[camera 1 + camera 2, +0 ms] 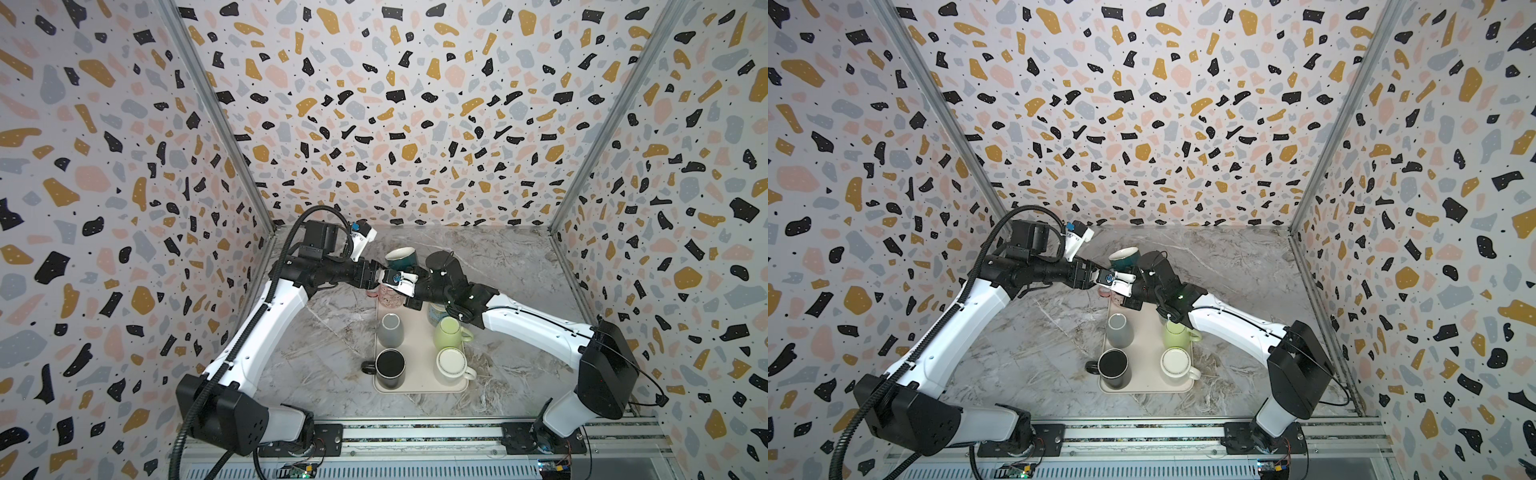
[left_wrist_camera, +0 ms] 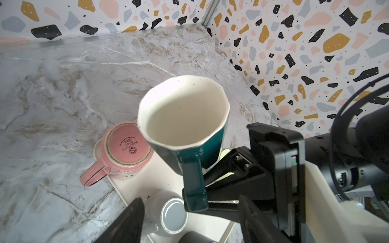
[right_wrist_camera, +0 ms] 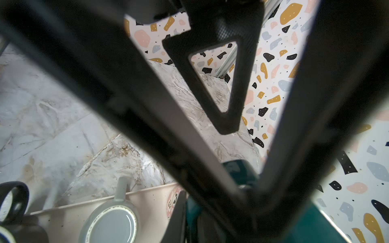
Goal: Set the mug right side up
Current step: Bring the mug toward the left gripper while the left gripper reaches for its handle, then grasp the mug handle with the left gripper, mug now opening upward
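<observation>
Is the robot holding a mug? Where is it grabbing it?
Yes. The right gripper holds the teal mug by its handle, up in the air. The left gripper is open and holds nothing.

Left arm (image 1: 270,320) and right arm (image 1: 536,328): white link shells, black joint housings. Left carries black corrugated conduit (image 1: 195,411); right, a thin black cable (image 1: 652,382). White wrist-camera mounts (image 1: 362,237) with blue fittings (image 1: 356,227). Left tool (image 2: 190,198): matte black fingers (image 2: 126,223).
</observation>
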### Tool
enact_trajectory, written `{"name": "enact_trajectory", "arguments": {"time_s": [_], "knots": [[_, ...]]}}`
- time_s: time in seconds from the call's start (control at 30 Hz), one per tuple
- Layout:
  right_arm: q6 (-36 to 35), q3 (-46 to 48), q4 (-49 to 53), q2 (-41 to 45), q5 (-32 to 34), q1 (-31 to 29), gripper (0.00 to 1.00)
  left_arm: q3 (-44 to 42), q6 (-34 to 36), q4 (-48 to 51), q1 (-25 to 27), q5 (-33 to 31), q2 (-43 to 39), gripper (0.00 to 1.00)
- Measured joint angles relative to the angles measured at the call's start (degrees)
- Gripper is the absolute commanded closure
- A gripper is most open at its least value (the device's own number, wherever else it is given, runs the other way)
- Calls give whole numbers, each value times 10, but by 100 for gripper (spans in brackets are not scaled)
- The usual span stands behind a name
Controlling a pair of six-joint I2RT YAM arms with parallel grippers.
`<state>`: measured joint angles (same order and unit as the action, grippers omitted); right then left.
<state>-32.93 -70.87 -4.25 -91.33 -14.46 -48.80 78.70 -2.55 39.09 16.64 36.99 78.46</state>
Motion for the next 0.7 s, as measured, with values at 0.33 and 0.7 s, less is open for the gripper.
{"name": "enact_trajectory", "arguments": {"time_s": [0.33, 0.7], "knots": [[-23, 0, 1, 0, 9, -14, 100, 0, 0, 8, 3, -9, 21, 41], [-40, 0, 2, 0, 23, -20, 100, 0, 0, 10, 4, -16, 21, 55]]}}
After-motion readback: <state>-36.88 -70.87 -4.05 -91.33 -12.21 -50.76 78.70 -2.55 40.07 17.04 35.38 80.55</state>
